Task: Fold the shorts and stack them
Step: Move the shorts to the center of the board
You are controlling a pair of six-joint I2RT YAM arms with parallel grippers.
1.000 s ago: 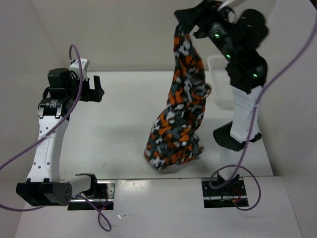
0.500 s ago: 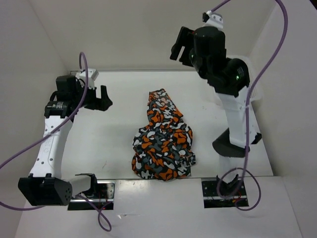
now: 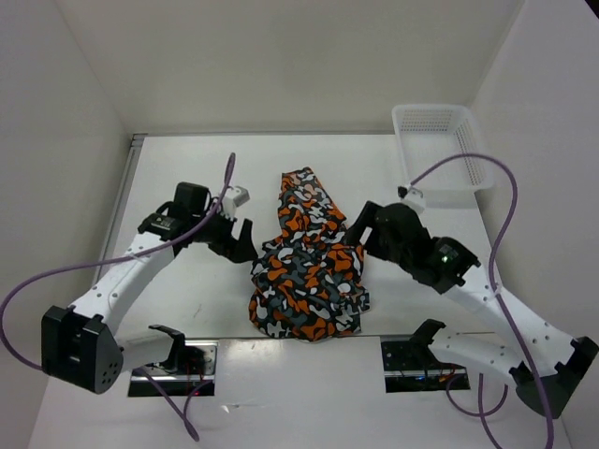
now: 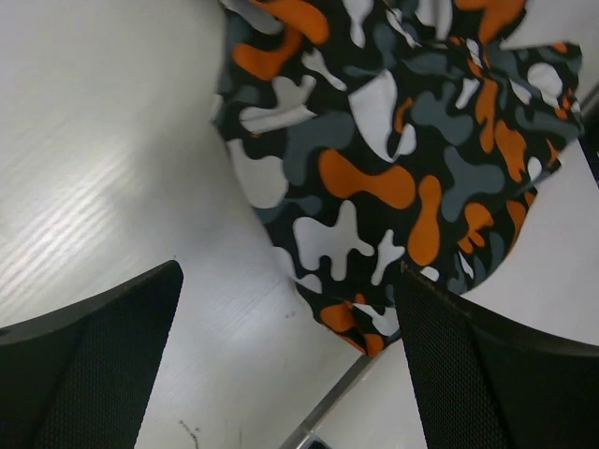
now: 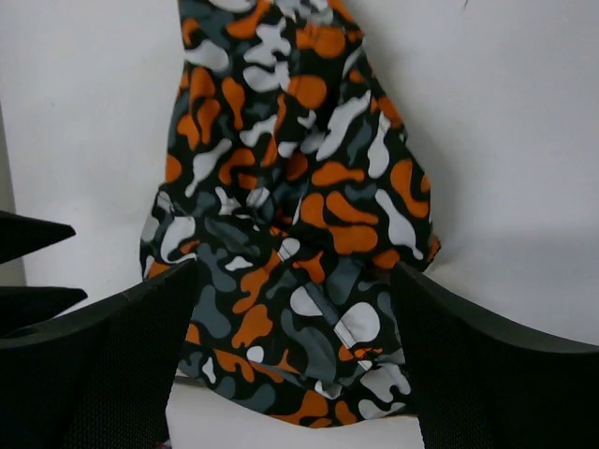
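The camouflage shorts (image 3: 307,267) lie in a crumpled, elongated heap on the white table, their near end close to the front edge. My left gripper (image 3: 241,241) hovers just left of the heap, open, with nothing between its fingers (image 4: 94,365). In the left wrist view the shorts (image 4: 374,140) fill the upper right. My right gripper (image 3: 360,229) is moving well above the table at the heap's right edge, open. In the right wrist view the shorts (image 5: 290,215) spread between and beyond its two dark fingers (image 5: 496,365), not pinched.
A white mesh basket (image 3: 435,150) stands at the back right corner. The table's front edge with its metal strip (image 4: 346,393) runs just below the near end of the heap. Walls close in the left, back and right sides.
My right gripper let go of the shorts, which dropped from hanging into a heap on the table. Both arms then came down and inward to either side of the heap.
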